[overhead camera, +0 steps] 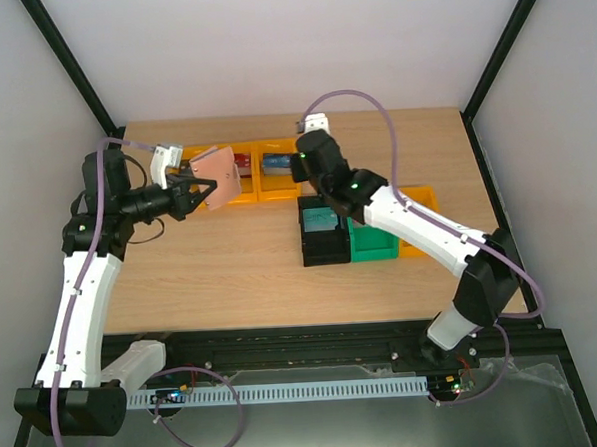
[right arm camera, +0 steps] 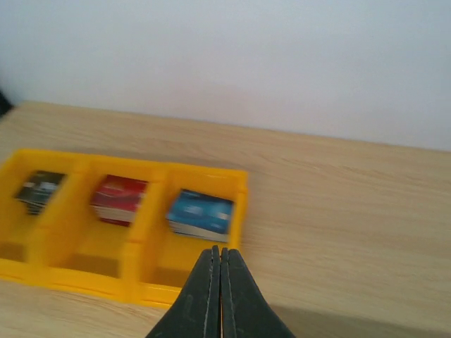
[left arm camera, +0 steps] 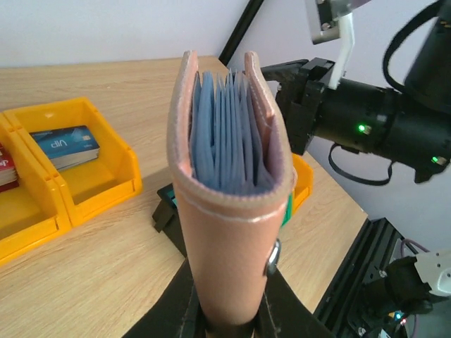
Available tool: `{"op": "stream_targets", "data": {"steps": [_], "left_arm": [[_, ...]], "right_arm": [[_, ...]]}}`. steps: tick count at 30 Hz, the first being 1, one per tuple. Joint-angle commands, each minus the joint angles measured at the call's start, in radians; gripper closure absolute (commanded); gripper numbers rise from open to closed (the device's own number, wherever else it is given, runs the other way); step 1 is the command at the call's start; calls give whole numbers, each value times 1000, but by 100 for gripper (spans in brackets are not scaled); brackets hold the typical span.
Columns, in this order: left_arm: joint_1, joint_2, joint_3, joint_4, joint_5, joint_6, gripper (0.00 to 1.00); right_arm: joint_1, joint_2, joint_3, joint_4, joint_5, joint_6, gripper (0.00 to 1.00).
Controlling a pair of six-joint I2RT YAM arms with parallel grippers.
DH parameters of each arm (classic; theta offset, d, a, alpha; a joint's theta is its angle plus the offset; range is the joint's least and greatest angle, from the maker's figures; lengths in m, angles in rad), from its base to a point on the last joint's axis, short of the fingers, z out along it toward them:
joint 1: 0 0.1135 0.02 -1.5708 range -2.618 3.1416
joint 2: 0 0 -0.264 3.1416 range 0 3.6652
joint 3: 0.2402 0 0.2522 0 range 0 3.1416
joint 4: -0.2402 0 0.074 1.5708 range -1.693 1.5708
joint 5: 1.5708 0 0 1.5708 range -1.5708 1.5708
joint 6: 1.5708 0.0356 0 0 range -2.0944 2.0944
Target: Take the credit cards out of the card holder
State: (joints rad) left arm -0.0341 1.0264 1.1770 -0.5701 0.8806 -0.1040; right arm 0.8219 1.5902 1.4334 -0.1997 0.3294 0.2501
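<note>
My left gripper [overhead camera: 192,189] [left arm camera: 229,320] is shut on the lower end of the card holder [overhead camera: 218,174] [left arm camera: 232,239] and holds it nearly level above the table. The holder is tan-pink outside, and its top gapes onto pale blue pockets [left arm camera: 225,134]. I cannot tell whether any cards are in them. My right gripper [overhead camera: 300,166] [right arm camera: 220,251] is shut with nothing between its fingers. It hovers over the yellow bins, just right of the holder. Stacks of credit cards lie in those bins: blue [right arm camera: 201,213] [left arm camera: 68,144], red [right arm camera: 118,199] and dark [right arm camera: 40,190].
A row of yellow bins [overhead camera: 262,191] [right arm camera: 77,271] stands at the back of the wooden table. A black bin [overhead camera: 325,248] with a teal card [overhead camera: 321,222] inside, a green bin [overhead camera: 375,244] and another yellow bin [overhead camera: 422,195] sit under the right arm.
</note>
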Motion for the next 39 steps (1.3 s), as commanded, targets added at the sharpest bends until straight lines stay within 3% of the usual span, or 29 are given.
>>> {"op": "stream_targets", "data": {"steps": [1, 3, 8, 11, 28, 35, 39], "left_arm": [[-1, -16, 23, -25, 57, 50, 98], [-2, -13, 22, -33, 75, 64, 98], [-7, -12, 36, -70, 167, 111, 98], [-8, -15, 42, -92, 209, 146, 98], [-7, -19, 52, -154, 373, 228, 98], [-7, -15, 44, -140, 350, 214, 98], [-7, -16, 40, -132, 330, 206, 98]], "right_arm": [[-53, -114, -61, -57, -89, -41, 98], [-68, -170, -106, -15, -255, -114, 96], [-78, -256, -142, 46, -750, -229, 63], [-80, -261, -137, 104, -966, -223, 55], [-98, -101, 31, 97, -1149, -211, 63], [-98, -96, 37, 32, -1325, -276, 51], [-95, -91, 35, 23, -1433, -280, 39]]}}
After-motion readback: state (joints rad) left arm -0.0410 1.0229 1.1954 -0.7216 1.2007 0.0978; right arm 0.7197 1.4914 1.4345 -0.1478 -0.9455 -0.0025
